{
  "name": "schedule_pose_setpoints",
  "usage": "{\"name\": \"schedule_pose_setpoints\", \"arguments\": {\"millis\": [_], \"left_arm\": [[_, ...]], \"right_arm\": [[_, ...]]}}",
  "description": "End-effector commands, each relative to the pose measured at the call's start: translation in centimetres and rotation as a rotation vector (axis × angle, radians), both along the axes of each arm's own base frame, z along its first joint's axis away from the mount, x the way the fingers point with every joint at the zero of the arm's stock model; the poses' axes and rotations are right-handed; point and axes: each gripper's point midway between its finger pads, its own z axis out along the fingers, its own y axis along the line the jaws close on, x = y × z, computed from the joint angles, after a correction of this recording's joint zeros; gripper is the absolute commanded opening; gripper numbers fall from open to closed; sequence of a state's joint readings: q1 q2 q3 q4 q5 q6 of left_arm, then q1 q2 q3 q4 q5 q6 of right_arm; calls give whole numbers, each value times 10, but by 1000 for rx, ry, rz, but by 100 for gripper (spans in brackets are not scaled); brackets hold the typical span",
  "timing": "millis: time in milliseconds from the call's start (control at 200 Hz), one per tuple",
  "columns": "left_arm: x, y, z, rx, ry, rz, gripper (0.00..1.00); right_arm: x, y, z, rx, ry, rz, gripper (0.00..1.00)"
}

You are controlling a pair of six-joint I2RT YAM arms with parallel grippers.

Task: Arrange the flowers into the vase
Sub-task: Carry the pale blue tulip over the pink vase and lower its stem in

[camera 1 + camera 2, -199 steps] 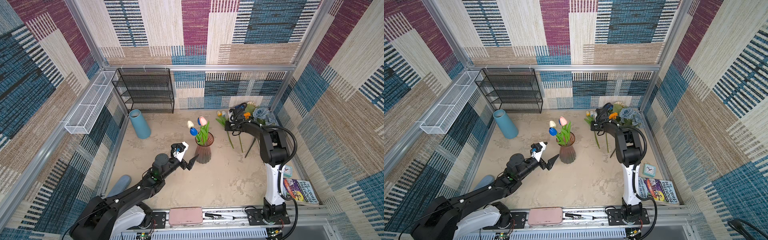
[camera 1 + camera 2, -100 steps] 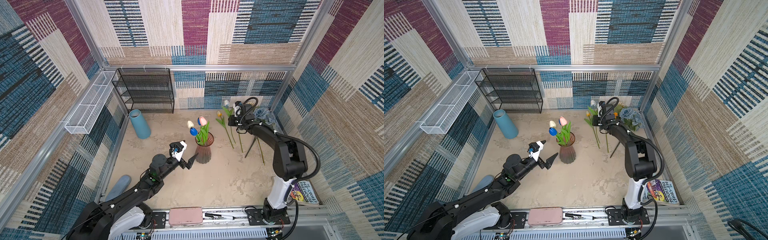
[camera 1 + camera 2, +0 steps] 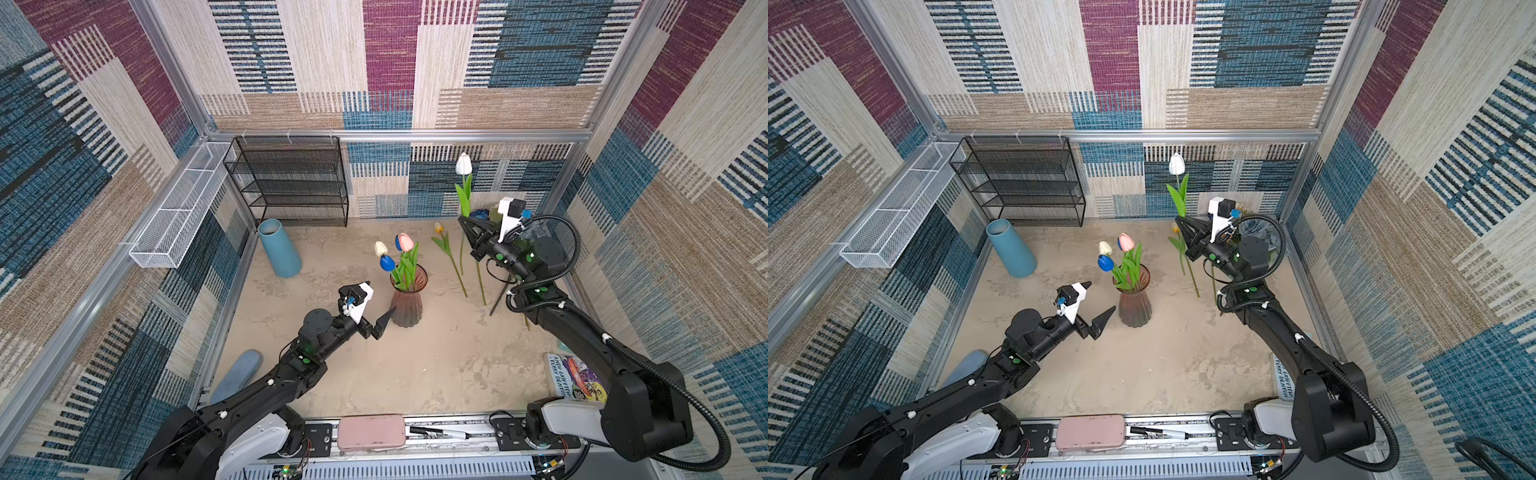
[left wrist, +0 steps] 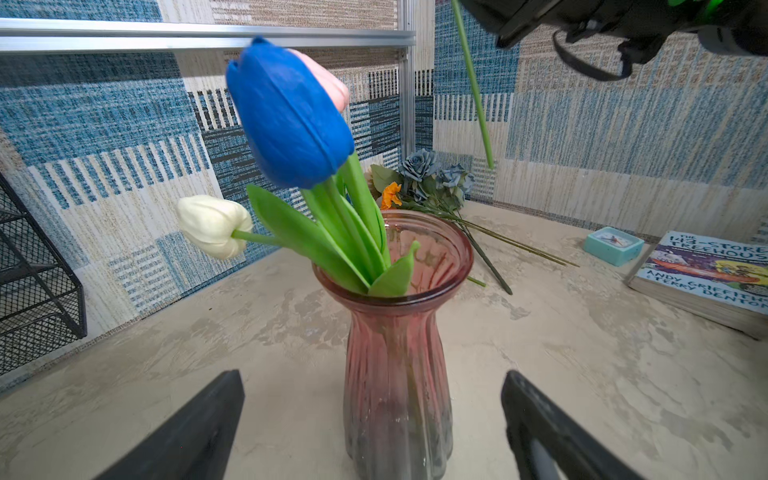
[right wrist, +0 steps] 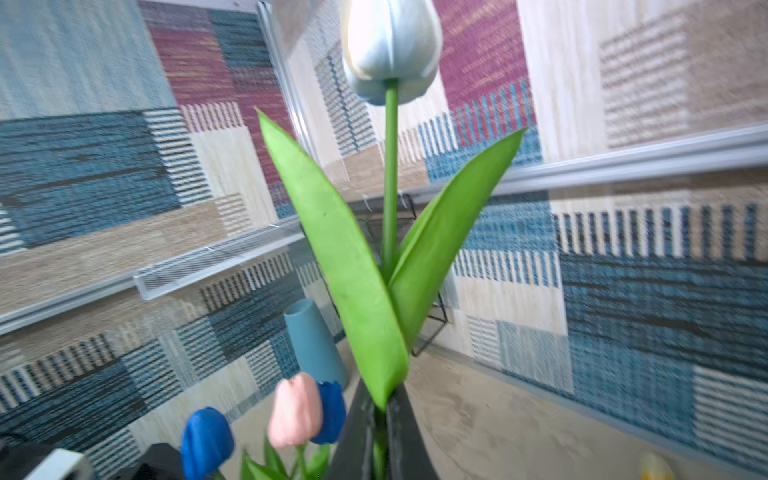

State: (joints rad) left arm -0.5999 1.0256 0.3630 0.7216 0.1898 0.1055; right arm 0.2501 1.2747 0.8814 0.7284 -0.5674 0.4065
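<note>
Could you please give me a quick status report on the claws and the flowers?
Right claw shut on white tulip, held aloft. Left claw open, beside vase. Four tulips already in vase.

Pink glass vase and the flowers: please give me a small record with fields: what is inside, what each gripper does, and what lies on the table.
vase: pink glass vase, upright
in vase: two blue tulips, pink tulip, cream tulip
right gripper: shut on the stem of a white tulip, held upright
left gripper: open, facing the vase, empty
on table: yellow tulip, dusty-blue roses, orange flower
</note>
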Motion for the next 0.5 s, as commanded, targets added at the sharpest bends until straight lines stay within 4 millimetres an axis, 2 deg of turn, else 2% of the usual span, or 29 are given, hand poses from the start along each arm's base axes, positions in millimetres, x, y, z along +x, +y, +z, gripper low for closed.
{"name": "schedule_pose_setpoints", "arguments": {"millis": [0,80,185,300,496], "left_arm": [[0,-2,9,-22,-28,-8,99],[1,-2,8,-23,-25,-7,99],[1,-4,7,-25,-18,-15,98],[0,-4,8,-32,-20,-20,98],[-1,-1,9,-28,-21,-12,98]], "right_arm": [[-53,13,58,130,-227,121,0],[-79,21,67,191,-304,182,0],[-92,29,71,226,-350,225,0],[-93,38,65,238,-387,231,0],[-80,51,49,235,-401,230,0]]}}
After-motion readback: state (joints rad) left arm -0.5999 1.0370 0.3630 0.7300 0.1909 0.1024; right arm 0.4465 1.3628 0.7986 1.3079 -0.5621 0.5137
